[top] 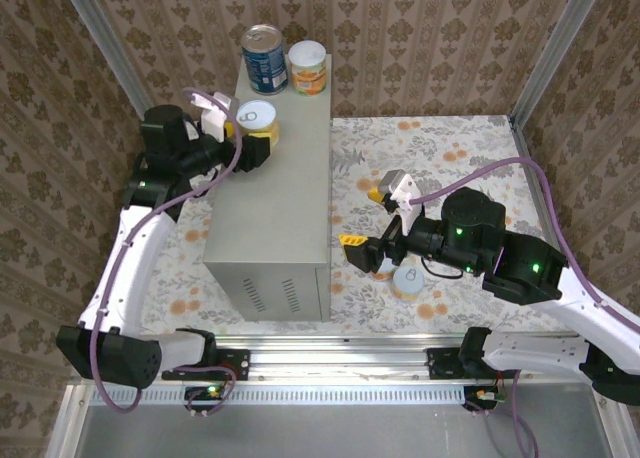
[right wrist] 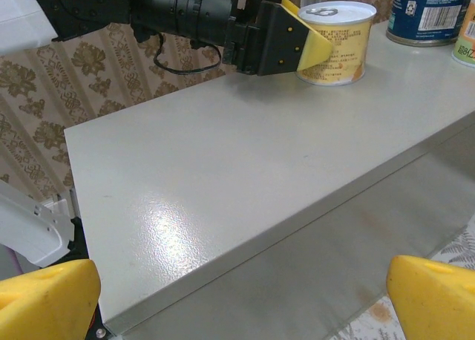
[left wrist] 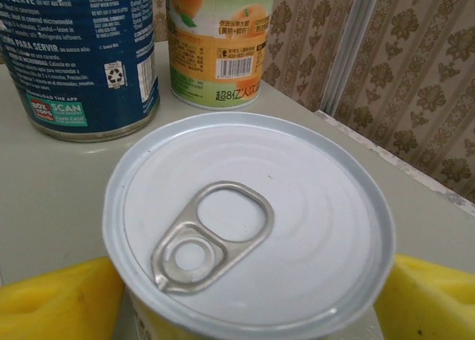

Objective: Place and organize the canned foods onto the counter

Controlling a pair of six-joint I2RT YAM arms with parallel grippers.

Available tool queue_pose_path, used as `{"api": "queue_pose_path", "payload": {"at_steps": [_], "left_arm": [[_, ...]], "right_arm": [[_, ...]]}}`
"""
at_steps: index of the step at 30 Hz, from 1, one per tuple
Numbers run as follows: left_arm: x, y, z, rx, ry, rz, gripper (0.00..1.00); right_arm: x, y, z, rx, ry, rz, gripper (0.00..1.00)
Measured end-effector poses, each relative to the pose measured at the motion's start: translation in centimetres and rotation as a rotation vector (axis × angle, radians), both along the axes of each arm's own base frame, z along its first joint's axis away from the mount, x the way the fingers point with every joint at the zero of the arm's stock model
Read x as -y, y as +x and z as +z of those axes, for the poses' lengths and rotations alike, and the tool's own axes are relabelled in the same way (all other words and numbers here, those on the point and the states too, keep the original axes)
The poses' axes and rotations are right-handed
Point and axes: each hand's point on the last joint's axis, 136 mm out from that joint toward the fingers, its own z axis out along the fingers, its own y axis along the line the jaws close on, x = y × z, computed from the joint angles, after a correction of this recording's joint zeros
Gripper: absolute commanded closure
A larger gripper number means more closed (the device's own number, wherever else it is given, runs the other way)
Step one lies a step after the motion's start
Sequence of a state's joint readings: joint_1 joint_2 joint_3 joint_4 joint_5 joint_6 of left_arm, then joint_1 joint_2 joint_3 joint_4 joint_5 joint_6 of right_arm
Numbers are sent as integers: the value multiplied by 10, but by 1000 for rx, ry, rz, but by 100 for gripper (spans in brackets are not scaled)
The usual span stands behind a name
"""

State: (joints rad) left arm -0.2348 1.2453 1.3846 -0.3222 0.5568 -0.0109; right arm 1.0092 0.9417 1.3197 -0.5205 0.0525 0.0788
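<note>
Three cans are on the counter. A blue can and an orange can stand side by side at its far edge, and a third can stands upright just in front of them with its pull-tab lid facing up. The left gripper has its yellow pads closing on either side of this third can. In the right wrist view the can's base looks to be resting on the grey top, so I judge the placing is almost done and only a last shift back toward the other two and the release are left. Setting it close in front of the first two starts a second row, which keeps the group tidy and leaves the near half of the counter bare for more cans.

The right gripper is spread wide with nothing between its pads. It sits about level with the counter top, beside the counter's right wall, over the floral floor. A pale-lidded can stands on that floor below it and is probably the next pick (something under the wrist may be another can, but I cannot tell).

In the way: the two back cans are near the held one, so the pads need to open without nudging them. The left arm also lies across the counter's far end, so a delivery from the right should aim for the open near part.
</note>
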Motion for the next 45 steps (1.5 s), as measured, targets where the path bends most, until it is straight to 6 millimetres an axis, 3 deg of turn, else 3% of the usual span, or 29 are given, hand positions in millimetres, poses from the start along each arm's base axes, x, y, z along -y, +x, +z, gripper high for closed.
{"api": "queue_pose_path", "payload": {"at_steps": [17, 45], "left_arm": [[5, 26, -4, 26, 0, 10, 25], [11, 68, -4, 37, 10, 30, 26]], "right_arm": [[0, 0, 0, -2, 2, -1, 0], [9, -2, 1, 8, 12, -17, 0]]}}
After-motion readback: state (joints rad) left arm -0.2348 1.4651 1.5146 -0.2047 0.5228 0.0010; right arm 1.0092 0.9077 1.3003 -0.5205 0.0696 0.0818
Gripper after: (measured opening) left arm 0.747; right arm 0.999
